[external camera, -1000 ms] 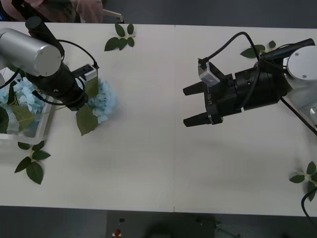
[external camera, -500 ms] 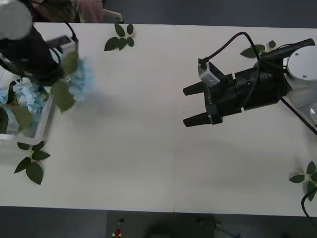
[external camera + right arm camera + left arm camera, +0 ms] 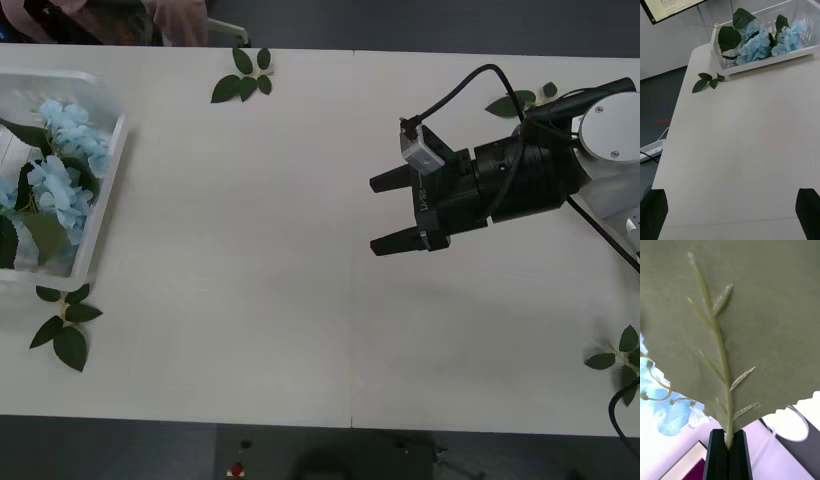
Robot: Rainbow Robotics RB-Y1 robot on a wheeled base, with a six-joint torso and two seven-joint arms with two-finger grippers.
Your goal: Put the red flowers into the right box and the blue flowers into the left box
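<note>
The left box [image 3: 105, 185] stands at the table's far left edge with blue flowers [image 3: 58, 190] and large leaves lying in it; the right wrist view shows it too, the left box [image 3: 763, 62] holding blue flowers [image 3: 756, 47]. My left gripper [image 3: 729, 433] is shut on the thin green stem of a blue flower [image 3: 673, 416], whose big leaf [image 3: 737, 315] hangs close before the camera. My right gripper [image 3: 385, 215] hovers open over the table right of centre, holding nothing. The right box [image 3: 612, 222] and the red flowers are out of view.
Loose leaf sprigs lie at the table's far edge [image 3: 242, 78], in front of the left box [image 3: 65, 325], behind my right arm [image 3: 520, 100] and at the right edge [image 3: 622, 360]. A wide stretch of bare table [image 3: 250, 250] lies between the left box and my right gripper.
My left arm has lifted the blue flower up and to the left, past the left box, and left the front view. The right arm has not moved.
</note>
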